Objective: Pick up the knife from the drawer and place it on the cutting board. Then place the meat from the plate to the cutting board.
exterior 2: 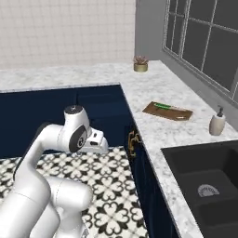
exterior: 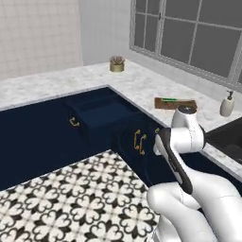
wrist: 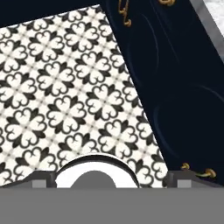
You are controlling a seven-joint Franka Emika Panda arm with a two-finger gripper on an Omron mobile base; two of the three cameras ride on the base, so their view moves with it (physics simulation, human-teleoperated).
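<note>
The knife [exterior 2: 163, 106] already lay on the cutting board [exterior 2: 168, 111], up on the counter [exterior 2: 139, 93], well right of and above the gripper [exterior 2: 95, 145]. Gripper aimed at the floor [wrist: 65, 96]; jaws open and empty. Meat unseen.

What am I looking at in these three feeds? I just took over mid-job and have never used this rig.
This is a white robot arm on a driving base in a simulated kitchen. Two feeds come from cameras on the base, behind the arm to its left and right. The third looks along the hand and now faces the patterned floor and navy cabinet doors.

On the marble counter lies the brown cutting board, with the green-handled knife already on it. A soap bottle stands beside the dark sink, and a small potted plant sits in the corner.

The drawer is pulled open. The gripper hangs low in front of the cabinets; its fingertips sit far apart with nothing between them.
</note>
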